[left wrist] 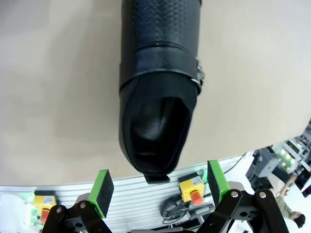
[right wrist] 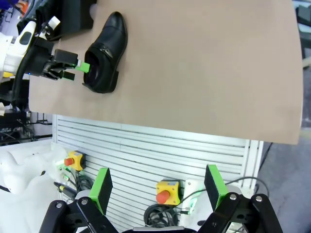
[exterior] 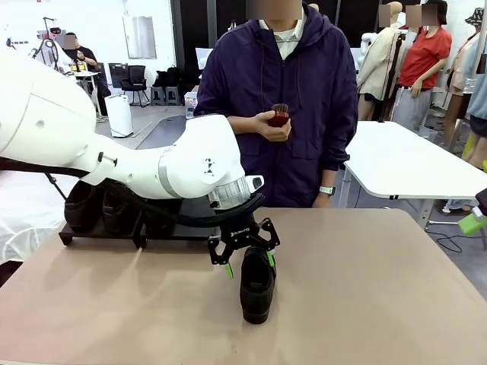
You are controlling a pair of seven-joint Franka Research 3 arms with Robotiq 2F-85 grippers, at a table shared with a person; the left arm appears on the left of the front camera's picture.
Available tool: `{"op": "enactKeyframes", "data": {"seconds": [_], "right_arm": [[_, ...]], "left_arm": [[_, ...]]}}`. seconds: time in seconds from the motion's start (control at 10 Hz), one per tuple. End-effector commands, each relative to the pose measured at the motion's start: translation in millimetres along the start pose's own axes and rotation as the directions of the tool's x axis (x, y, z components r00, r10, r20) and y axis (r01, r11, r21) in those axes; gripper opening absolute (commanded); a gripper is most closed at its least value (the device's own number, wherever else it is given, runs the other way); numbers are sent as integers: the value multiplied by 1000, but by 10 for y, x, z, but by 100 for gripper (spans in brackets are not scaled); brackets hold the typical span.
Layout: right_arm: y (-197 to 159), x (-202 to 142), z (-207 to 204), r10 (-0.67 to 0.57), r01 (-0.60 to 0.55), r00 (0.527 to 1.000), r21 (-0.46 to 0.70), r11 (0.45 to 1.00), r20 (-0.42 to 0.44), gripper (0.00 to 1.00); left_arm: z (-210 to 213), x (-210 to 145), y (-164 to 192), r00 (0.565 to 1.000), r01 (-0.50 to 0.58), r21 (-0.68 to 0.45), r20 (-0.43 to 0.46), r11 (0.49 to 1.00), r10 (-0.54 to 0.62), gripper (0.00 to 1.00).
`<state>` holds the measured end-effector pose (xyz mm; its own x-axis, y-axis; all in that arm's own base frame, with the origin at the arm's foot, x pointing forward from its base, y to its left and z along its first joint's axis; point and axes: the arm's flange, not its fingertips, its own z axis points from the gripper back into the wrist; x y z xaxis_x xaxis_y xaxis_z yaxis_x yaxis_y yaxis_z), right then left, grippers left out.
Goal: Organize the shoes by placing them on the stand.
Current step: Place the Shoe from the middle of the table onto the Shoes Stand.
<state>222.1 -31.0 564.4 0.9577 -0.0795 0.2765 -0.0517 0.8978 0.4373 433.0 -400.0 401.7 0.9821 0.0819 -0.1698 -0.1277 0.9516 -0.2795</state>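
Over on the left, the stand (exterior: 99, 234) sits at the far-left part of the counter (exterior: 380, 289), with black shoes (exterior: 95, 205) on it, half hidden behind the white arm. Just right of it, the left gripper (exterior: 249, 261) hangs over the heel end of the lone black dress shoe (exterior: 256, 285), which stands upright on its sole near the middle of the counter, well apart from the stand. Jaws spread wide, green pads (left wrist: 102, 190) flanking the heel opening, holding nothing; whether a pad brushes the leather, I can't tell.

The risk here: that heel collar is soft and the leather smooth, so a shallow pinch could slip, or one finger landing first could shove the shoe sideways or tip it. And the carry to the stand is tight, with shoes already there to bump.

Behind, the person cups a small reddish-brown brush (exterior: 279, 115) at chest height. Far right, the right gripper (right wrist: 158, 190) waits off the counter's near edge, jaws spread, empty.
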Motion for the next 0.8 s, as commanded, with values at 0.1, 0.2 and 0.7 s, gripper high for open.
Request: {"op": "enactKeyframes", "data": {"seconds": [0.1, 0.2, 0.7], "right_arm": [[-10, 13, 32, 16, -16, 1000, 16, 1000, -2, 100], [-10, 13, 32, 16, -16, 1000, 16, 1000, -2, 100], [-10, 13, 32, 16, -16, 1000, 16, 1000, -2, 100]], "left_arm": [[-26, 132, 111, 998, -58, 27, 31, 998, 57, 100], [-51, 177, 125, 998, -38, 67, 47, 997, 35, 100], [-333, 321, 118, 992, 43, 175, 106, 984, -62, 100]]}}
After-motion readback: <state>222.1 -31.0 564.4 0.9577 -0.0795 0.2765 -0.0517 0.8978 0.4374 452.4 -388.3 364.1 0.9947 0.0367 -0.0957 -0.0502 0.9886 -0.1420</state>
